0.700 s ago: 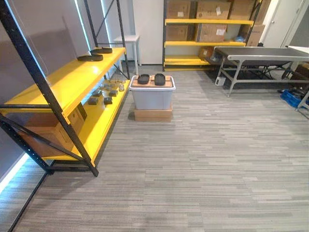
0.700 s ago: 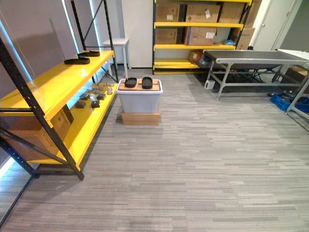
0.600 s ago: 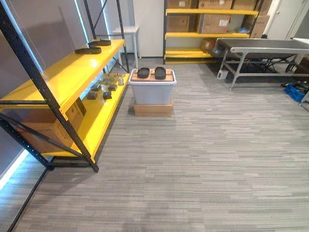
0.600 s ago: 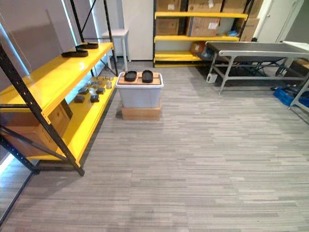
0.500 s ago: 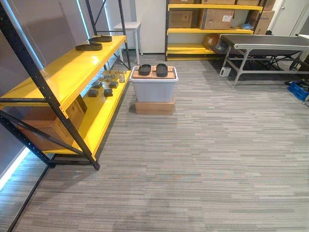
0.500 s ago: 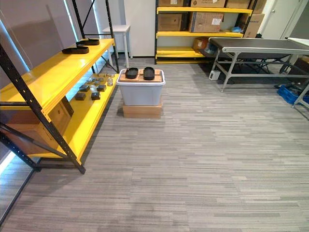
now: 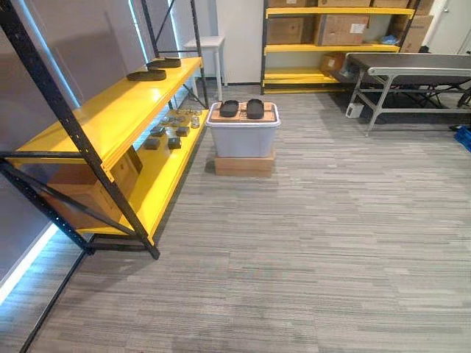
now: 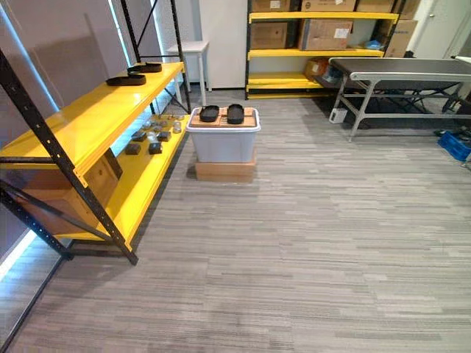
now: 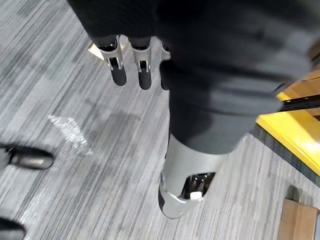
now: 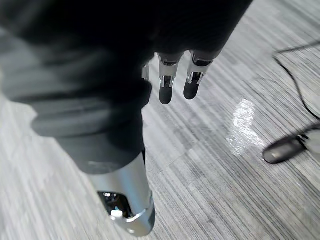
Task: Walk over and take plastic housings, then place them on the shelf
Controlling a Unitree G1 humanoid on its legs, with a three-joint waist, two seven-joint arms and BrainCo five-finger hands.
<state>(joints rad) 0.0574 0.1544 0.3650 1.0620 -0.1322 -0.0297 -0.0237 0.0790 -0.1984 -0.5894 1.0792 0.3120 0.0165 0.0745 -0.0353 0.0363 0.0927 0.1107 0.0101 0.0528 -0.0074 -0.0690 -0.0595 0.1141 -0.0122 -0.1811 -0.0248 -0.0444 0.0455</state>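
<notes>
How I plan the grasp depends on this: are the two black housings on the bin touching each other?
Apart. The left eye view shows a strip of brown board between the left housing and the right housing atop the bin.

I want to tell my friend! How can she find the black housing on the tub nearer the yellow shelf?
Find the long yellow shelf rack on the left, then the pale grey tub on a cardboard box beside it. On top lie two black housings; yours is the left housing, on the rack's side, not the right housing.
</notes>
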